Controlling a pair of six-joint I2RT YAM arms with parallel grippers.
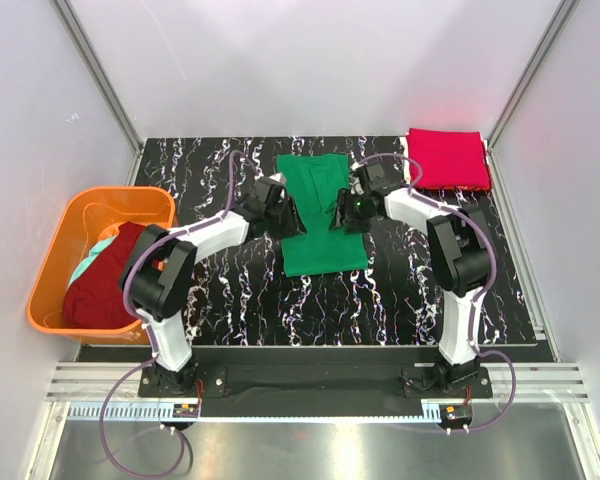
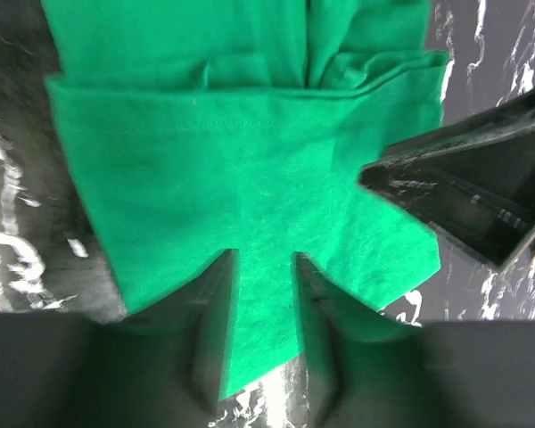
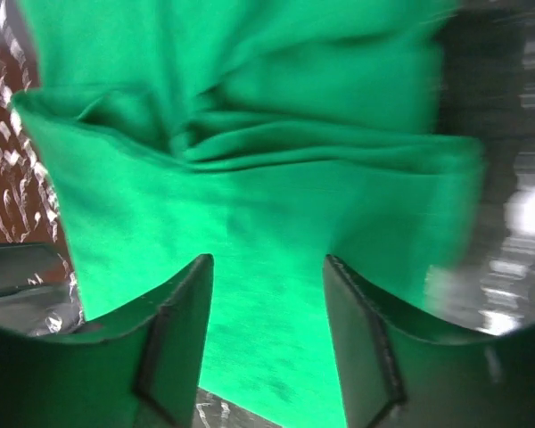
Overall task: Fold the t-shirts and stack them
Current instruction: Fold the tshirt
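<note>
Well, from where I stand the green t-shirt [image 1: 318, 240] lies lengthwise in the middle of the counter [image 1: 240, 300], with both arms bent over its far half. The left gripper [image 2: 266, 260] shows a narrow gap and the right gripper [image 3: 267, 266] a wider one. Green cloth lies flat in both gaps, so I judge neither has it pinched.

The worry is the rumpled ridge where one layer lies over another. If the fingers close on only the top layer, the fold could come out crooked or drag the whole shirt askew. The two grippers also sit very near each other, so a careless move could knock them together.

Counting: four garments. One is green, and one red t-shirt [image 1: 447, 158] is folded at the far right corner. One maroon t-shirt [image 1: 105, 290] and one pale teal garment [image 1: 98, 250] are heaped in the single orange basket [image 1: 55, 265], off the counter's left side. Two grippers.
</note>
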